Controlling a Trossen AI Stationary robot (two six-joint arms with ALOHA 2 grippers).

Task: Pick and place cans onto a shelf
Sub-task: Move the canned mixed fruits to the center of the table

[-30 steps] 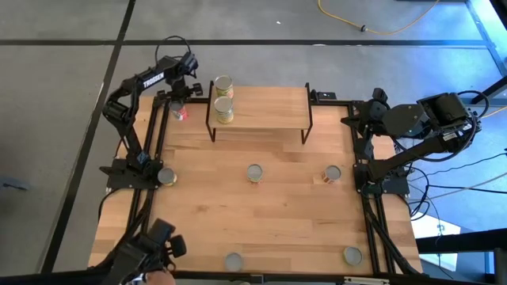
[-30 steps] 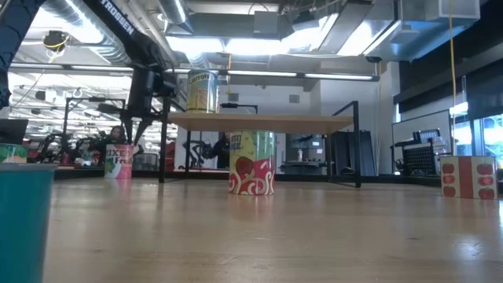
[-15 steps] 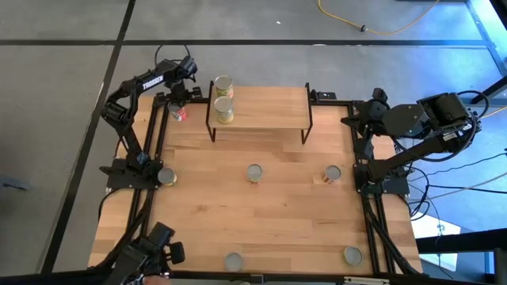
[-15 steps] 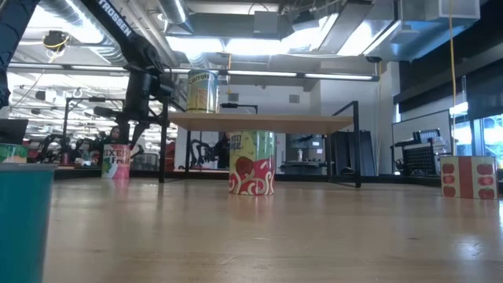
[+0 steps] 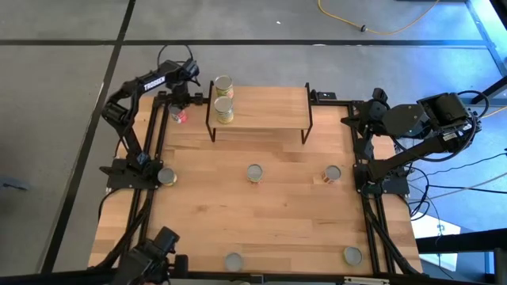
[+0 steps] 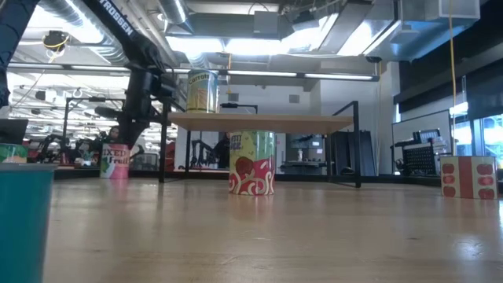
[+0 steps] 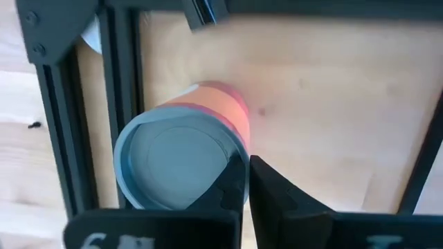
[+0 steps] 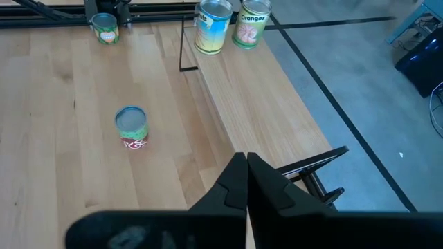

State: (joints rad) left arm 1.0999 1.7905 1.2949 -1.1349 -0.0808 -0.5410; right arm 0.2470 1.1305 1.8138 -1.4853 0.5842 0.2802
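Note:
A can with a pink-red label (image 7: 176, 162) (image 5: 179, 115) stands upright on the table at its far left, left of the shelf (image 5: 261, 107). My left gripper (image 7: 248, 162) (image 6: 135, 140) points down, shut, right beside this can's top rim. Two cans (image 5: 223, 83) (image 5: 224, 109) stand on the left end of the shelf's board. My right gripper (image 8: 246, 173) is shut with nothing in it, raised over the table's right side. My left gripper's shut fingers (image 7: 232, 173) come from above, pointing down, against the top rim (image 7: 225, 149) on the side of the pink-red can that faces the shelf. The outer side of one finger lies on it. The can stands upright on the table.
Several more cans stand on the table: one by the left edge (image 5: 166, 176), one in the middle (image 5: 253, 172), one to the right (image 5: 331, 172), two near the front edge (image 5: 233, 260) (image 5: 351, 255). A black frame rail (image 7: 118, 104) runs close beside the pink-red can.
My left gripper has sunk a little, rolled about its own axis and gone slightly toward the table's front edge. The pink-red can beside it has slid a little the same way, still upright.

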